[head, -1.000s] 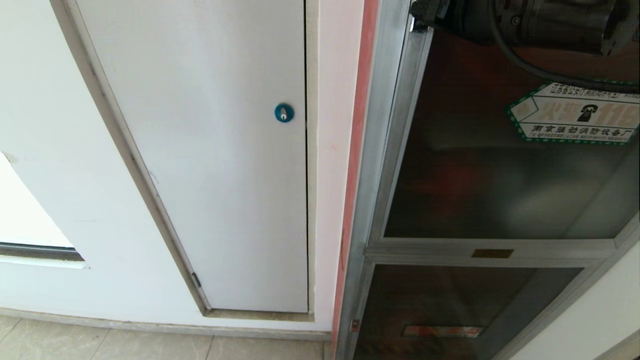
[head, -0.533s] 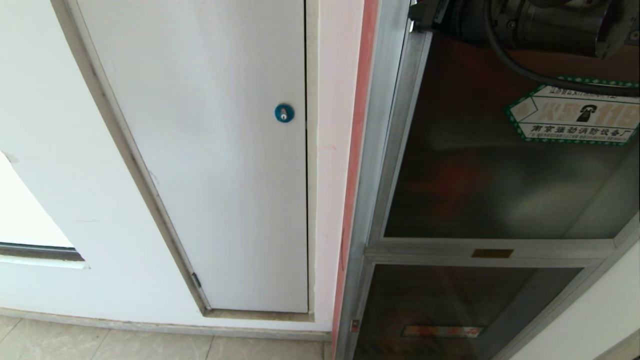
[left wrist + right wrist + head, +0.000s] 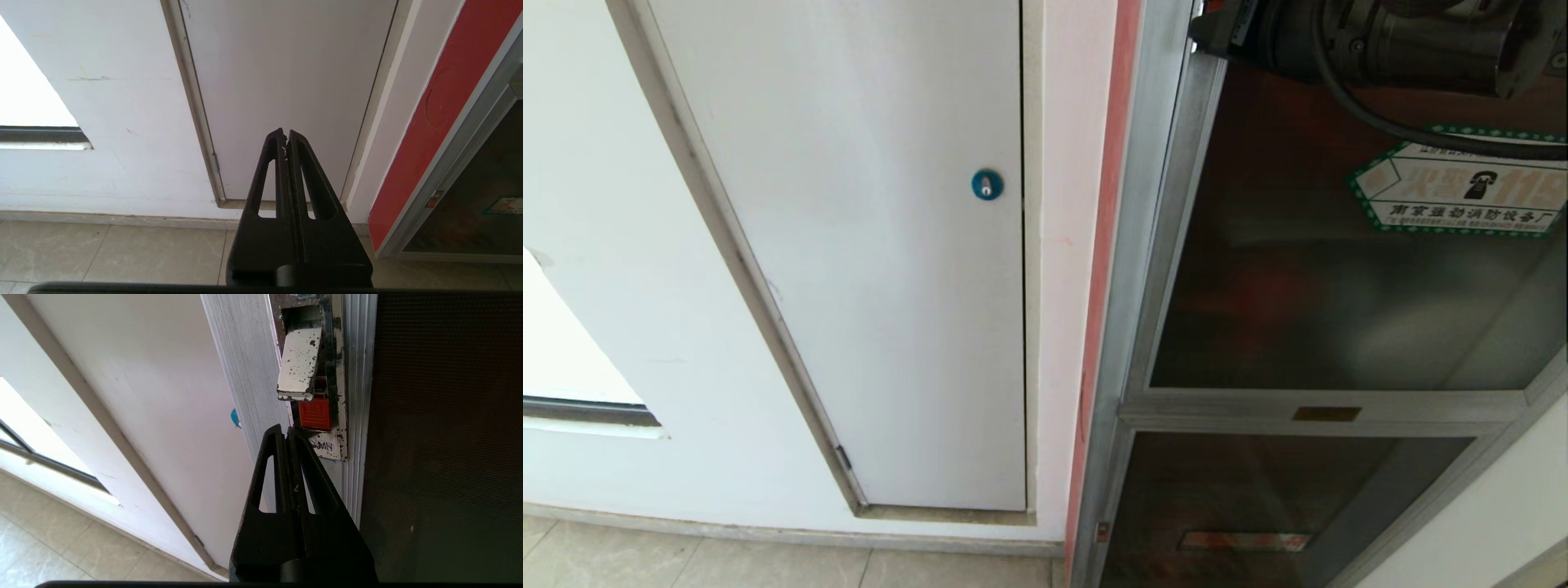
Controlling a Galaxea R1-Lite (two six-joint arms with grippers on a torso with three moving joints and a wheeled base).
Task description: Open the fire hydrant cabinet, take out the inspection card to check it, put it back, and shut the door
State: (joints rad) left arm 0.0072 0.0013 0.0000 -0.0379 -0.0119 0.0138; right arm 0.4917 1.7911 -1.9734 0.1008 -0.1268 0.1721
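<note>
- Silver-framed cabinet (image 3: 1143, 245) stands at right of the head view, set in the wall beside a white panel (image 3: 866, 245) with a blue lock (image 3: 987, 184).
- Door (image 3: 1339, 294): dark glass, shut or nearly so against the frame; "119" sticker (image 3: 1462, 196) on its upper part.
- Right end effector (image 3: 286, 430): fingers pressed together, gripping nothing, tips just below a red button (image 3: 314, 413) on the door's latch plate.
- White latch lever (image 3: 298, 365) sits tilted out of its slot, above the button.
- Right arm (image 3: 1372, 33) crosses the top of the head view, in front of the glass.
- Left end effector (image 3: 286, 134): closed, empty, low, pointing at the white panel's bottom corner near the floor (image 3: 122, 253).
- Card: not visible in any view.
- Brass plate (image 3: 1327, 414) on the crossbar above a lower glass panel (image 3: 1258, 498).
</note>
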